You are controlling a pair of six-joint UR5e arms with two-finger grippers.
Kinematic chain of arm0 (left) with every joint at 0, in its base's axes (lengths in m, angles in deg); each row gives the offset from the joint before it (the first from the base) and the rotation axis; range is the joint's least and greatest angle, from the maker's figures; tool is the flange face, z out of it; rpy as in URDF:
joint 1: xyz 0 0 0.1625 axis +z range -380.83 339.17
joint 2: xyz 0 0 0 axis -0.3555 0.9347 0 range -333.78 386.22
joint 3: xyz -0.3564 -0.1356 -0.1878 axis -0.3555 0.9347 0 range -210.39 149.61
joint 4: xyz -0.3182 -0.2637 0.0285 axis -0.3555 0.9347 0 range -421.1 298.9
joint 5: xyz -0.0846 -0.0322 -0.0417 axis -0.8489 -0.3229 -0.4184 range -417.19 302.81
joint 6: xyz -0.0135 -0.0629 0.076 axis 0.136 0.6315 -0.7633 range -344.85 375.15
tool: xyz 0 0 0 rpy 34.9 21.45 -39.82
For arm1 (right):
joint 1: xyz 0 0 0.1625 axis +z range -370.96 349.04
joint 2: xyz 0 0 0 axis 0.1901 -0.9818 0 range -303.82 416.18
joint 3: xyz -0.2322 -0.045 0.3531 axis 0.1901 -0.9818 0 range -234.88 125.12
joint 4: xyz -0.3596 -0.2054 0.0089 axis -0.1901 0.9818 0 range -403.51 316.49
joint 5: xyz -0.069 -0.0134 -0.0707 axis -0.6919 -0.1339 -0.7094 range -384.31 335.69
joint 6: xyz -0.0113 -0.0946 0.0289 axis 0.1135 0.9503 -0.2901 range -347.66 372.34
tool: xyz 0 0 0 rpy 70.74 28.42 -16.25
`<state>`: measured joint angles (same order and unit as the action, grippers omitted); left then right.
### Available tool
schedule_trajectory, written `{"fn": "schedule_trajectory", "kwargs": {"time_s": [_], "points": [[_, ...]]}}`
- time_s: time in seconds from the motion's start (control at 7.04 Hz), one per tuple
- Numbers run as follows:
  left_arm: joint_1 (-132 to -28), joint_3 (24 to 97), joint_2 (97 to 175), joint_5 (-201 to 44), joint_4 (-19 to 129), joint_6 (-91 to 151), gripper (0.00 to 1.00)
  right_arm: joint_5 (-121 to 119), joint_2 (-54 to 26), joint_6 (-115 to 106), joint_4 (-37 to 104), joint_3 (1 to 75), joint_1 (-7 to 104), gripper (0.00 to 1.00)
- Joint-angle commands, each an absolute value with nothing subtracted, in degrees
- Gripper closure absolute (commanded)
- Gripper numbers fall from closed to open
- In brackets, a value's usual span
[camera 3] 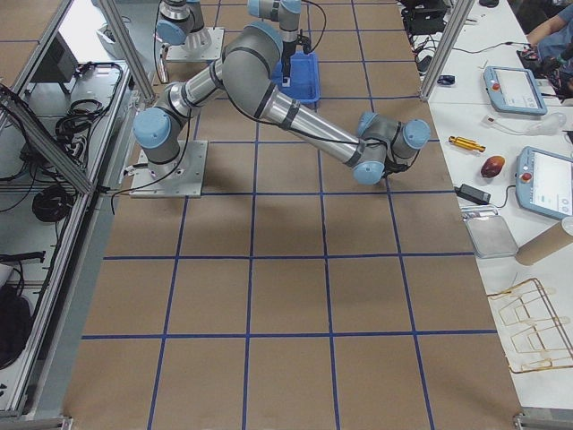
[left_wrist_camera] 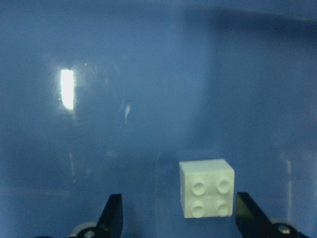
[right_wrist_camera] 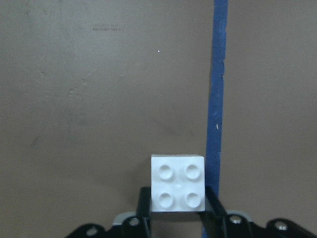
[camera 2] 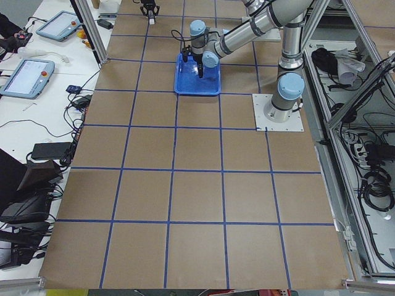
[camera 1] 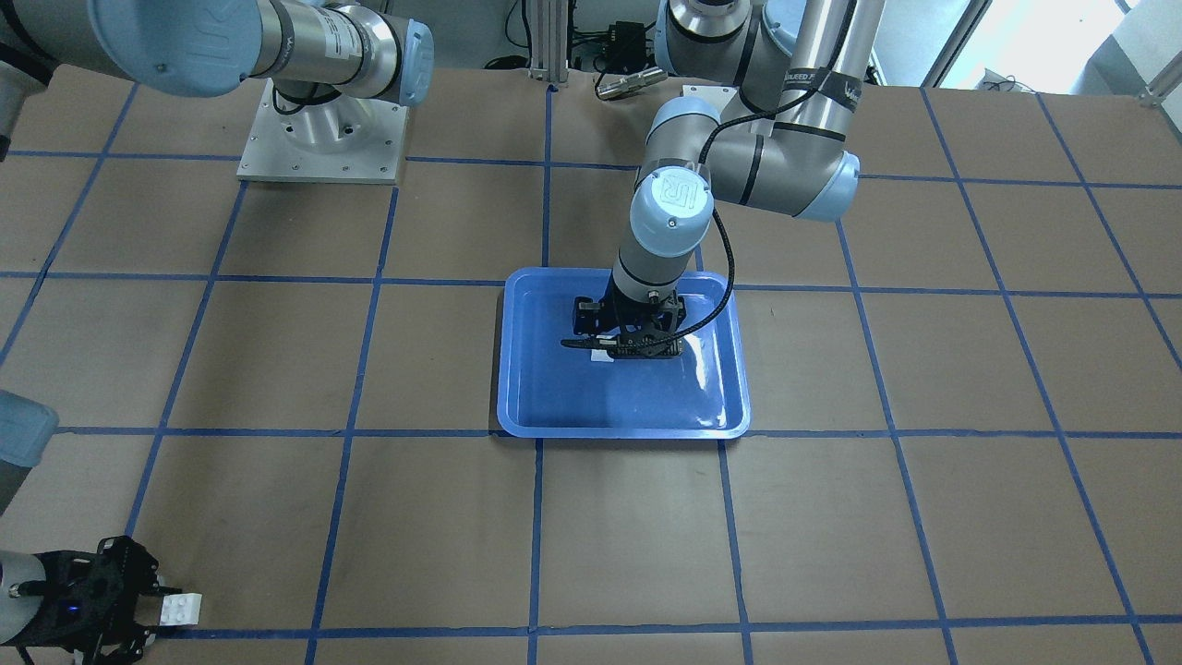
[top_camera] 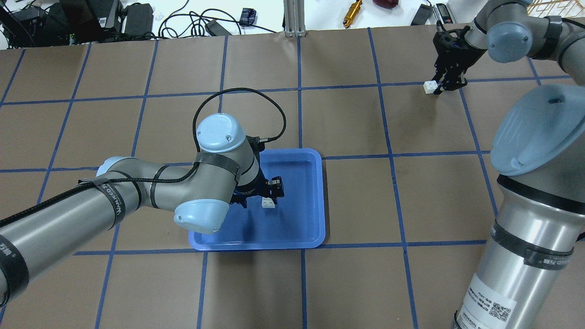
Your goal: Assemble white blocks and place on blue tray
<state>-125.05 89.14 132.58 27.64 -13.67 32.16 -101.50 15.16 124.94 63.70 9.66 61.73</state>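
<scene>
The blue tray [top_camera: 299,224] lies mid-table and also shows in the front view [camera 1: 637,406]. My left gripper [top_camera: 267,196] is down inside it, open. In the left wrist view [left_wrist_camera: 181,218] one white block [left_wrist_camera: 206,187] sits studs-up on the tray floor between the fingers, close to the right finger [left_wrist_camera: 247,214] and apart from the left one. This block shows in the overhead view too [top_camera: 268,203]. My right gripper [top_camera: 441,86] is at the far right of the table, shut on the other white block [top_camera: 429,86], which the right wrist view [right_wrist_camera: 178,182] shows beside a blue tape line.
Blue tape lines divide the brown table into grid squares. The right arm's base plate [camera 1: 323,139] stands at the robot's edge. My left arm's wrist [top_camera: 201,214] overhangs the tray's near left corner. Cables and tools [top_camera: 352,9] lie beyond the far edge.
</scene>
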Motion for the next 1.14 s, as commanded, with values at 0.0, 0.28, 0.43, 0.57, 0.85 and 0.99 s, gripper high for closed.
{"fn": "schedule_trajectory", "kwargs": {"time_s": [0.0,0.28,0.43,0.57,0.85,0.99], "points": [[-125.0,89.0,132.6,28.5,-13.7,31.1,0.18,-101.6,14.6,124.5,63.2,9.5,61.7,1.00],[-125.1,88.8,133.3,27.7,-14.1,31.9,0.18,-99.5,10.5,118.9,57.6,9.4,62.0,1.00],[-125.1,88.8,133.4,27.6,-14.1,31.7,0.18,-96.9,8.7,114.5,53.7,9.6,62.2,1.00],[-125.1,88.7,133.8,27.5,-14.2,31.4,0.18,-96.5,6.4,113.4,52.5,10.0,63.0,1.00],[-124.8,88.6,135.4,27.8,-15.4,30.5,0.18,-96.4,1.5,112.3,48.4,12.4,65.8,1.00],[-124.5,87.6,135.6,28.3,-15.3,29.4,0.18,-96.5,-1.8,109.6,48.1,15.2,66.2,1.00]]}}
